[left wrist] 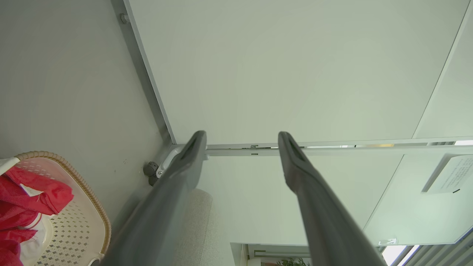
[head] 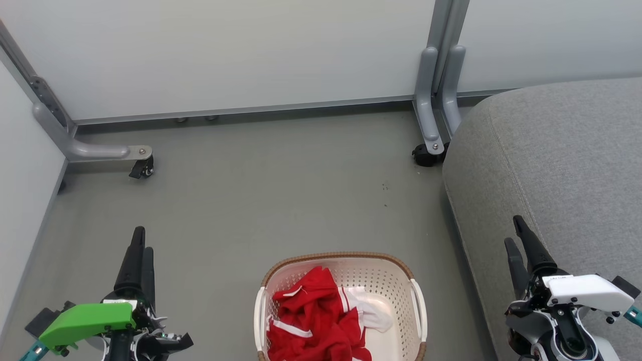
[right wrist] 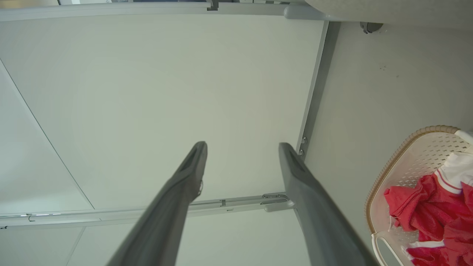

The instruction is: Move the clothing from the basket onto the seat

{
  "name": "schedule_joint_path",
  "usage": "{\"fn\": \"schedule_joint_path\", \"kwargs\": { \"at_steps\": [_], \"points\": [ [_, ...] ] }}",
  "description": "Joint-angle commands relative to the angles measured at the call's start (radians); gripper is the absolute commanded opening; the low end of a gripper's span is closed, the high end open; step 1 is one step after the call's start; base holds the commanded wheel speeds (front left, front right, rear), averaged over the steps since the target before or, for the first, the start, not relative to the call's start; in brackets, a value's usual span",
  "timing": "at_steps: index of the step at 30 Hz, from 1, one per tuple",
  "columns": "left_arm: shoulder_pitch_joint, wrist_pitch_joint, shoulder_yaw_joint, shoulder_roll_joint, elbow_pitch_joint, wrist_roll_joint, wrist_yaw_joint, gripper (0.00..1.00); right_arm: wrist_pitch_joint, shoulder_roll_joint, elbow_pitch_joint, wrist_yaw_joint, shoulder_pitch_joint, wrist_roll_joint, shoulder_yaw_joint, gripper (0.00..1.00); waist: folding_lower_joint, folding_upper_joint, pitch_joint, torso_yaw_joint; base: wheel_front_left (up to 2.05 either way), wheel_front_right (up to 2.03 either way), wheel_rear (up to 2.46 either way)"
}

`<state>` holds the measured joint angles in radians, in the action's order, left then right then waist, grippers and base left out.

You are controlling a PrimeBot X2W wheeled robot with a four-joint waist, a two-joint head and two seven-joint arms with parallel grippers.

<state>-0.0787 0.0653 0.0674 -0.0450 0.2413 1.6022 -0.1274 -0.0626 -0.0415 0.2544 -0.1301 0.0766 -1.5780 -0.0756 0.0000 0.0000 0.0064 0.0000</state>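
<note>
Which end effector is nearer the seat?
Right. The right end effector sits at the edge of the seat; the left end effector is to the left of the basket.

- The basket (head: pixel 341 255): the head view's bottom edge cuts off its near end, and both wrist views crop it at a corner.
- The clothing (head: pixel 311 321): its lower part runs off that same bottom edge. It hides the basket's bottom on the left. We cannot tell how many garments there are.
- The seat (head: pixel 551 160): cut off by the right and bottom edges. The right gripper (head: pixel 512 229) and its wrist cover part of the near side.
- The left gripper (head: pixel 143 239): its fingers overlap in the head view, so we cannot read the gap there.
- Dark specks (head: pixel 385 188): too small to identify.
- Notice (left wrist: pixel 452 173): the print is too small to read, and the right edge crops it.
</note>
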Motion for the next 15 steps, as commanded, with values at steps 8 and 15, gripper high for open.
{"fn": "schedule_joint_path", "kwargs": {
  "at_steps": [8, 15],
  "points": [
    [-0.03, -0.046, -0.017, -0.022, -0.062, -0.147, -0.002, 1.0, 0.044, -0.009, -0.063, 0.0, 0.024, 0.196, 0.009, 1.0, 0.0, 0.0, 0.003, 0.0, 0.0, 0.0, 0.0],
    [-0.025, -0.075, -0.026, -0.02, -0.096, -0.277, -0.002, 1.0, 0.072, -0.008, -0.1, 0.0, 0.021, 0.365, 0.028, 1.0, 0.0, 0.0, 0.005, 0.0, 0.0, 0.0, 0.0]
  ]
}}
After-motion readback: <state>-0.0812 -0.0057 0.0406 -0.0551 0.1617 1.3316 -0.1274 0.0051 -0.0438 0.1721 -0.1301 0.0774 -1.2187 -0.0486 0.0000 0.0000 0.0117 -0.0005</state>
